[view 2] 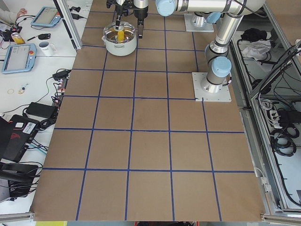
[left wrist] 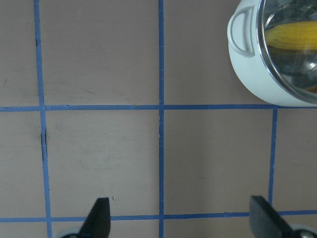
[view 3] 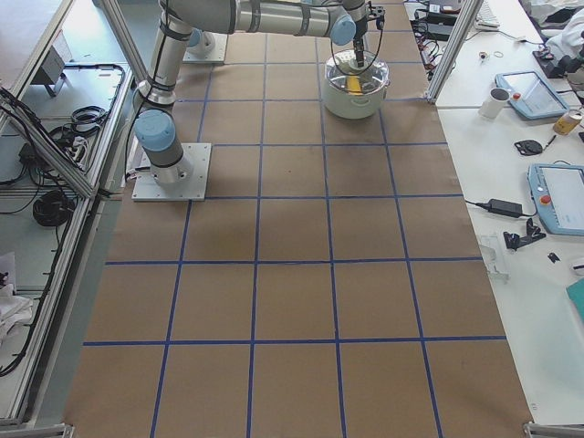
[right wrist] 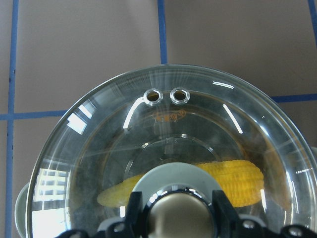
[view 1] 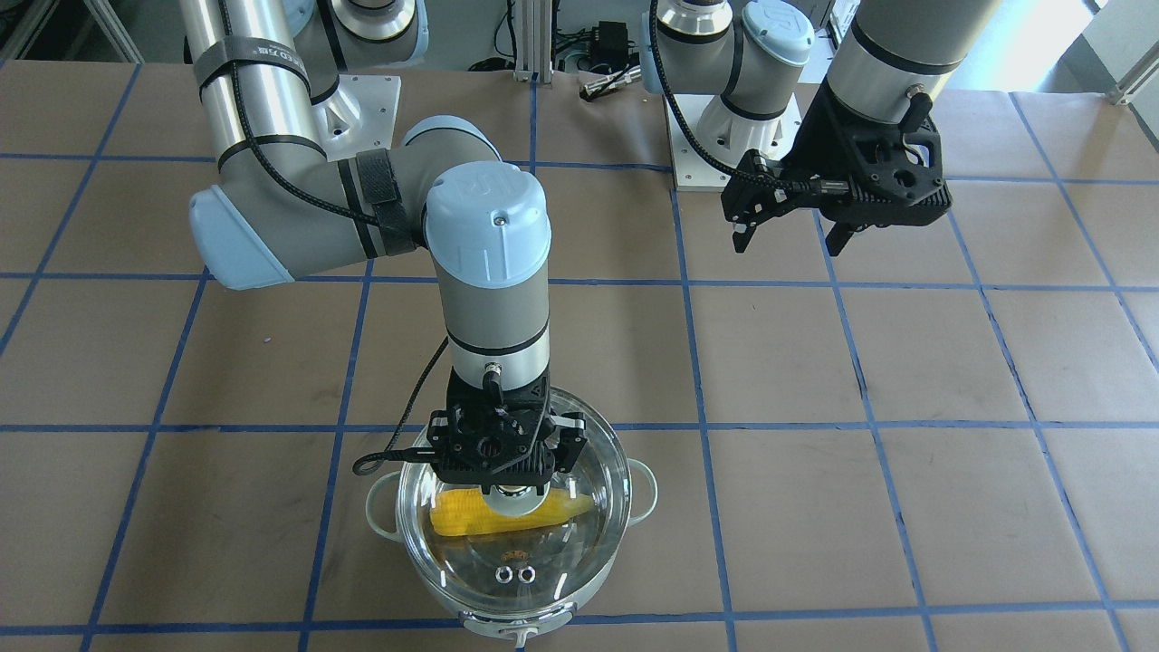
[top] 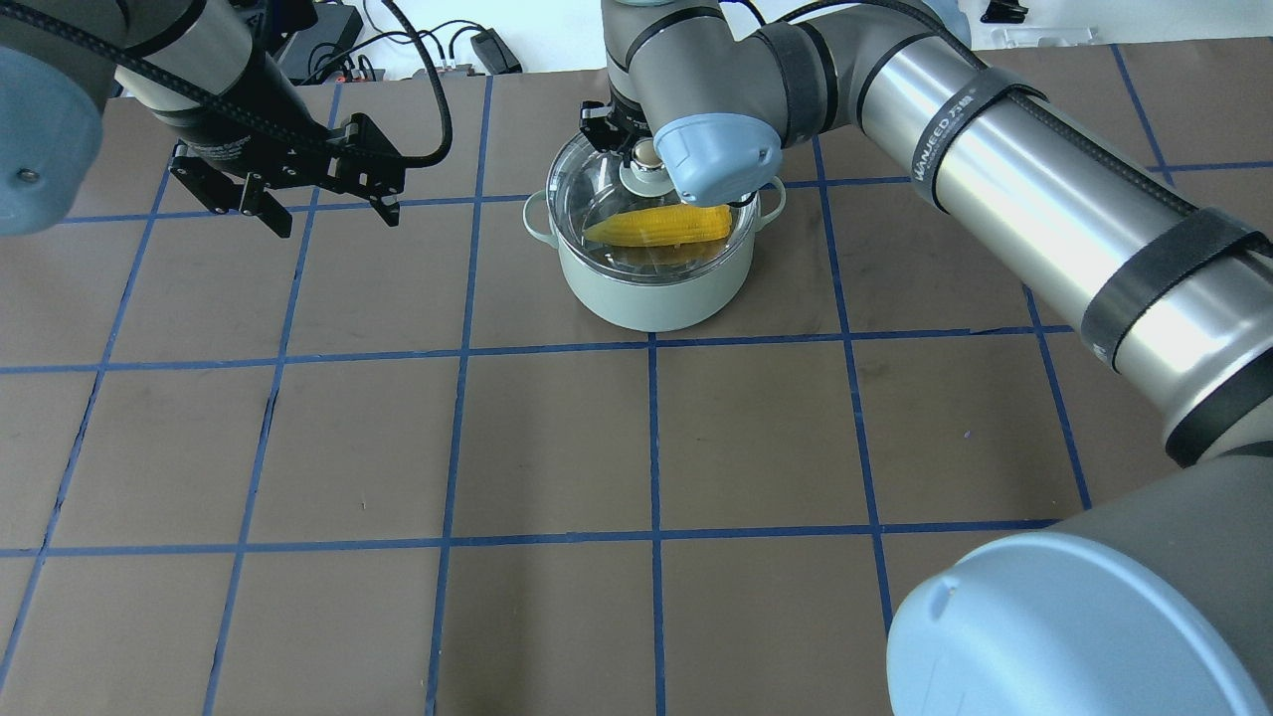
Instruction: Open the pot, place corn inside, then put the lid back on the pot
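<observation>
Right gripper (right wrist: 177, 213): the 2 black fingers (right wrist: 134, 210) stand on opposite sides of the round beige-gold knob (top: 646, 154) and press against it, so the jaws are closed on the knob, directly above the centre of the pot. The knob rises from a pale green base on the large domed clear glass lid (right wrist: 163, 134), which sits level on the rim of the pot and covers it. 2 small metal vent rings (right wrist: 179, 95) lie side by side in the glass, between the knob and the pot's rim.

The bright yellow toy ear of corn (right wrist: 237, 178) lies on its side inside the pot, seen through the lid, just beneath the knob.

The round pot (top: 646, 293), pale mint-green outside and steel-lined, stands upright on the brown paper table (top: 557, 447) marked with a blue tape grid. A small loop handle (left wrist: 241, 32) projects from its wall.

Left gripper (left wrist: 181, 223): jaws spread wide and empty, raised above the table, well apart from the pot on the side of the robot's left arm.
</observation>
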You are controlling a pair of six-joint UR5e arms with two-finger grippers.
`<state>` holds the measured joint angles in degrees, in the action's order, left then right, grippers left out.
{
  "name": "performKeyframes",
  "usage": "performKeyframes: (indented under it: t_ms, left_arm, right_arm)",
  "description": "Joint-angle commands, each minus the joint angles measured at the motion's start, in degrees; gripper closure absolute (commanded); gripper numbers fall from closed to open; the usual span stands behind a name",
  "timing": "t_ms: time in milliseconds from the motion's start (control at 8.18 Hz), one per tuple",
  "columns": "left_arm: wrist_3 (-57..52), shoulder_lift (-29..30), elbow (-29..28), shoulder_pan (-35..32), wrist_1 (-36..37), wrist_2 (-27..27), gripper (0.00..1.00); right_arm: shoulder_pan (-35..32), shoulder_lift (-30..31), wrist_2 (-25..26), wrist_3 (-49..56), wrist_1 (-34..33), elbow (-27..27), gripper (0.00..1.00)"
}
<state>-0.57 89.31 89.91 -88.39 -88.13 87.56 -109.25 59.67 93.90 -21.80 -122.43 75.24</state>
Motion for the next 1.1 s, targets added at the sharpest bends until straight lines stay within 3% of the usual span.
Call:
performKeyframes:
  t_ms: [0, 978]
  left_arm:
    - [0.4, -0.4, 0.0, 0.0, -0.2, 3.3, 0.00]
    - [0.4, -0.9, 0.8, 0.0, -0.2, 3.1, 0.00]
  right_arm:
    - [0.0, -0.1, 0.1, 0.4, -0.3, 0.3, 0.60]
    - [0.0, -0.1, 0.6, 1.2, -1.7, 1.3, 0.60]
